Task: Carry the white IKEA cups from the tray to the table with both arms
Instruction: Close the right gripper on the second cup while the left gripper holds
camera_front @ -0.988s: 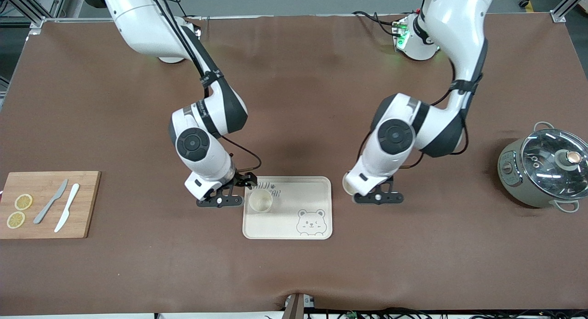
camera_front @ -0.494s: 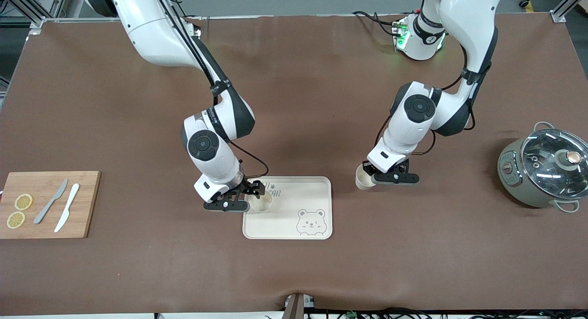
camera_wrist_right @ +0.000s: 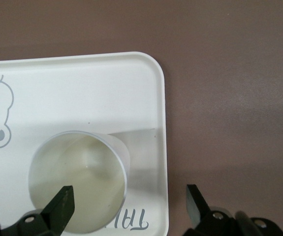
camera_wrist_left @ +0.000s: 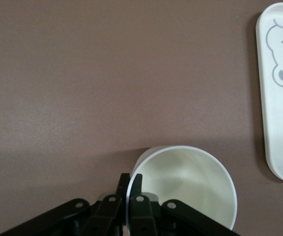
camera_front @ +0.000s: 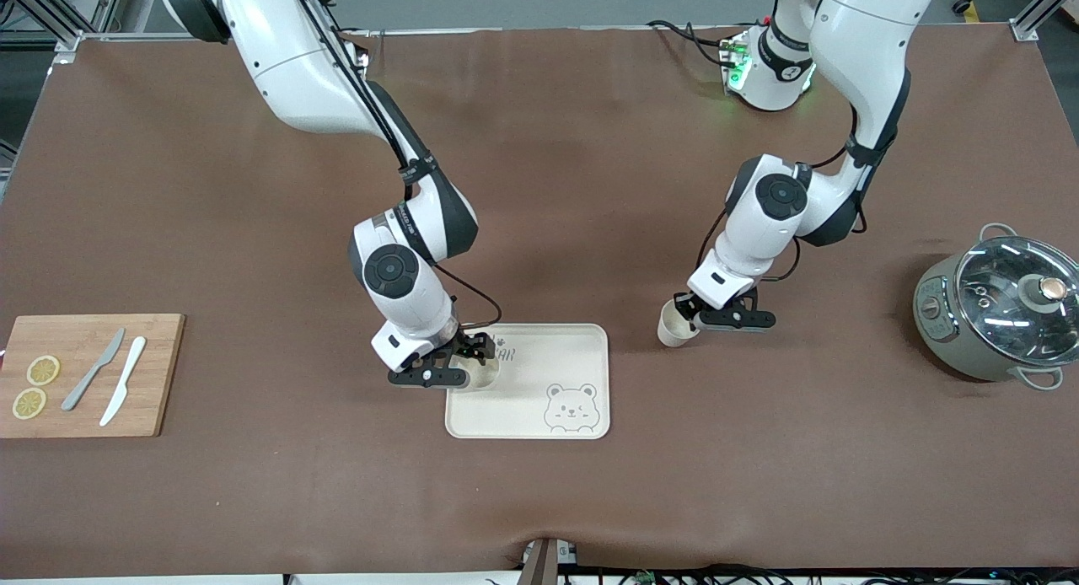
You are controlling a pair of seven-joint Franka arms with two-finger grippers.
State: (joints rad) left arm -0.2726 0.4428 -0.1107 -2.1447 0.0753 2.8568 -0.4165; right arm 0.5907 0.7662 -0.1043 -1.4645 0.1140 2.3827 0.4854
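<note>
Front view shows both arms busy over the matte brown bench (camera_front: 253, 231). The left tool (camera_front: 693, 318) is clamped on the rim of one small cream handleless cup (camera_front: 673, 330), which is off the tray, over or on the bench toward the left arm's end; I cannot tell if it touches down. The right tool (camera_front: 459, 367) hangs with fingers spread wide, one inside and one outside the rim of the second cream cup (camera_front: 482, 373), which stands on the cream rounded-rectangle tray with the bear drawing (camera_front: 582, 340) near its lettered edge. So it looks half done: next, I'd say, the right tool must pinch that rim and lift, while the left sets its cup down and lets go.
</note>
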